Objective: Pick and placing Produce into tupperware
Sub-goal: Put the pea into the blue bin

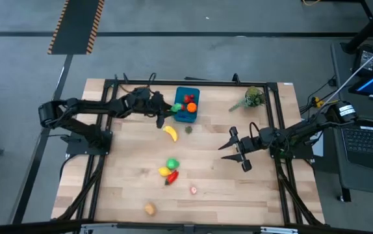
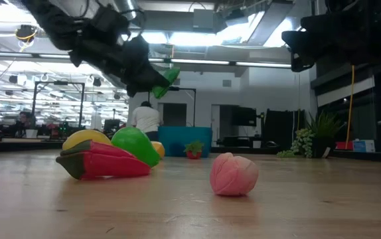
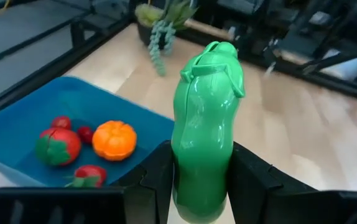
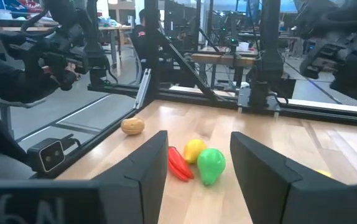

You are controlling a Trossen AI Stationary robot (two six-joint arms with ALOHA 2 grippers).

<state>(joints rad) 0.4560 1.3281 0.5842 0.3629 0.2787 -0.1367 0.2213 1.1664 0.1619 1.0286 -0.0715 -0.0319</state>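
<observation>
Green cucumber [image 3: 204,124] fills my left wrist view, standing upright between the two fingers of my left hand [image 1: 161,117], which are clamped on its lower half. That hand hangs above the counter [image 1: 225,175] just beside the teal tupperware [image 1: 179,117], at the tub's near corner. Inside the tub I see an orange [image 3: 114,139], a tomato [image 3: 57,147] and a few small red pieces I cannot name. Below the hand, on the wood just outside the tub, lies the yellow banana [image 1: 170,132], with a small dark green piece [image 1: 188,129] next to it.

My right hand [image 1: 235,151] waits well across the counter from the left, its fingers spread apart with nothing between them. Ahead of it sits a cluster: a green pear-shaped fruit [image 4: 211,163], a yellow one [image 4: 193,149] touching it, and a red pepper [image 4: 179,163] alongside. Farther past them lie a pink strawberry-like piece [image 1: 193,190] and a brown potato [image 4: 132,126]. A leafy sprig [image 1: 251,99] rests beyond the right hand, near the counter's far edge.
</observation>
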